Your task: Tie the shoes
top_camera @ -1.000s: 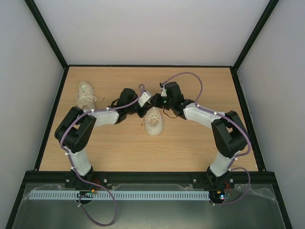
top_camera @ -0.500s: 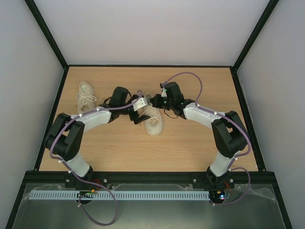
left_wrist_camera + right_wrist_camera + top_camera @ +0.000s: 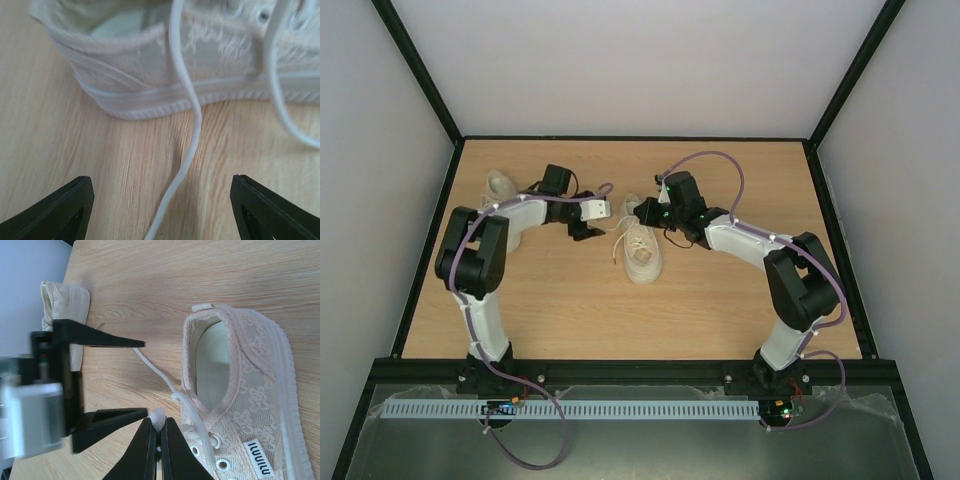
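The shoe [image 3: 642,250] I'm tying sits mid-counter [image 3: 740,300], long axis running near-to-far, heel toward the far edge as I read it. Its mate [image 3: 498,188] lies far left, partly under the left arm [image 3: 480,260]. A loose lace [image 3: 189,145] trails off the shoe's left side and lies right between the left jaws, which stand wide and empty, so that arm is nearer. The right jaws are pinched shut on a strand [image 3: 158,416] by the eyelets [image 3: 216,441]. A side tab [image 3: 260,460] bears sideways lettering I can't read surely.
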